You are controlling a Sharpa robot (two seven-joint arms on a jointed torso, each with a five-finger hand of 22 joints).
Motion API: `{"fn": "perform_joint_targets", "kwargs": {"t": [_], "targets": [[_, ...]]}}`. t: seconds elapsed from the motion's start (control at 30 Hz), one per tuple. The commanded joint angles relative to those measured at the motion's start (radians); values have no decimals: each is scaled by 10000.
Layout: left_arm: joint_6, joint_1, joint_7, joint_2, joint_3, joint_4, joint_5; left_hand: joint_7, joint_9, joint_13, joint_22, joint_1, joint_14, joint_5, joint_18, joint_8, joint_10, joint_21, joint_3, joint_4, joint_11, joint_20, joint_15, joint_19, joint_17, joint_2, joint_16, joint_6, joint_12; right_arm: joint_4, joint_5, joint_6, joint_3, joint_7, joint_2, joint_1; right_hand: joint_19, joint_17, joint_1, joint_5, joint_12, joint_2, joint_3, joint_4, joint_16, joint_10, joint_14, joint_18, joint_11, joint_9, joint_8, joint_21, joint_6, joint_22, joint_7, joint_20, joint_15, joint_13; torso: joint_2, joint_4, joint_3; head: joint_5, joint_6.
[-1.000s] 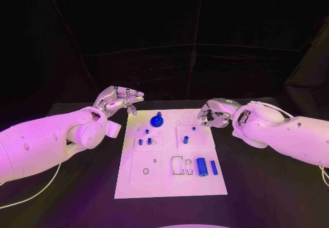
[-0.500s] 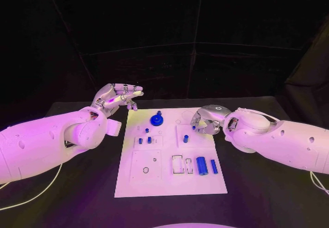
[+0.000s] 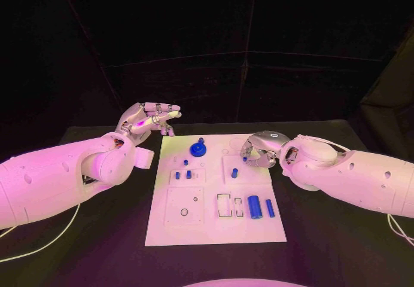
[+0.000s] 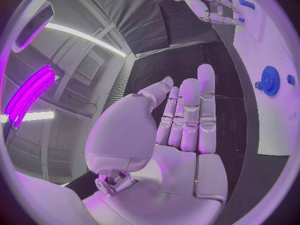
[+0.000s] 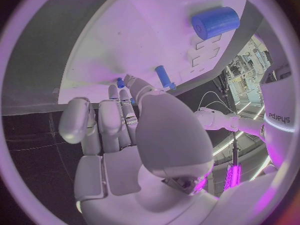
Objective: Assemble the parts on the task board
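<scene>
Hovering hands are being held at either side of the task board [image 3: 216,230].
Left hand [image 3: 148,121] is being kept raised beside the board's far corner, fingers straight, holding nothing; right hand [image 3: 261,149] is being curled over a small blue part [image 3: 244,159], contact unclear.

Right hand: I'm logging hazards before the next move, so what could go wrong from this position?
The right hand hangs low over the task board, its fingers close to a small blue peg; it might knock the peg before gripping it. The blue gear stands nearby and could get bumped. The left hand holds nothing and cannot steady the board.
</scene>
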Motion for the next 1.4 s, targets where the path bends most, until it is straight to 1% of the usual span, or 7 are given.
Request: {"fn": "perform_joint_targets", "kwargs": {"t": [0.03,0.17,0.3,0.5,1.03,1.2,1.4], "targets": [[187,13,193,-4,6,9,129,55,-12,-14,-27,-47,-96,51,118,12,-45,-78,-102,1,30,-11,14,-76,-20,23,-61,-6,53,-15,-68,-105,6,-27,30,14,78,-17,-18,-51,-67,-17,96,-3,68,18,358,-26,46,14,-45,45,25,-1,70,3,69,-42,-7,-16,5,14,-15],[191,13,179,-3,5,-4,129,55,-12,-14,-28,-47,-96,51,118,12,-45,-79,-103,1,30,-11,14,-76,-20,23,-61,-7,53,-46,-13,-46,7,-30,64,13,87,-10,0,-105,-52,43,311,-30,114,138,355,-27,25,30,-28,64,134,23,52,-2,49,-126,-5,-9,-1,10,-30],[192,13,164,-1,4,-15,129,61,-13,-14,-36,-49,-104,51,117,10,-54,-89,-117,3,35,-8,18,-79,-25,21,-61,-14,55,-95,9,115,7,-84,97,13,145,38,110,-494,54,176,738,-143,219,493,365,-47,-60,72,92,156,460,158,-5,-58,-25,-202,-8,-7,4,1,-45],[194,13,142,3,3,-18,129,68,-14,-14,-43,-50,-110,51,117,6,-64,-99,-131,3,40,-4,23,-80,-29,18,-61,-25,55,-160,18,392,7,-169,169,13,187,79,96,-623,116,191,1073,-253,320,793,375,-64,-143,88,174,229,717,258,-69,-120,-85,-266,0,-5,2,5,-67],[271,13,75,11,2,-41,130,112,-21,-18,-93,34,-159,53,117,-22,-158,-163,-176,-39,75,15,47,-85,-58,45,-53,-111,55,-248,-79,766,7,-417,342,-36,196,59,-11,-686,100,110,1229,-317,351,903,369,-72,-168,76,174,257,806,295,-91,-149,-105,-328,-17,-16,-5,-12,-132],[302,13,63,16,2,-54,130,118,-21,-18,-97,38,-163,52,116,-26,-167,-168,-183,-43,79,17,50,-85,-61,42,-51,-121,55,-224,-143,657,7,-480,332,-43,222,78,-52,-700,101,118,1325,-347,392,978,370,-87,-187,77,188,305,879,373,-114,-160,-122,-357,-22,-19,2,-17,-131],[321,13,58,22,1,-76,130,118,-21,-18,-97,38,-163,52,116,-26,-167,-168,-183,-43,79,17,50,-85,-61,42,-51,-121,55,-91,-237,75,9,-513,243,-46,332,201,-120,-732,120,169,1504,-413,553,1153,402,-140,-240,91,237,482,1059,655,-164,-198,-165,-397,-25,-21,3,-8,-103]]}}
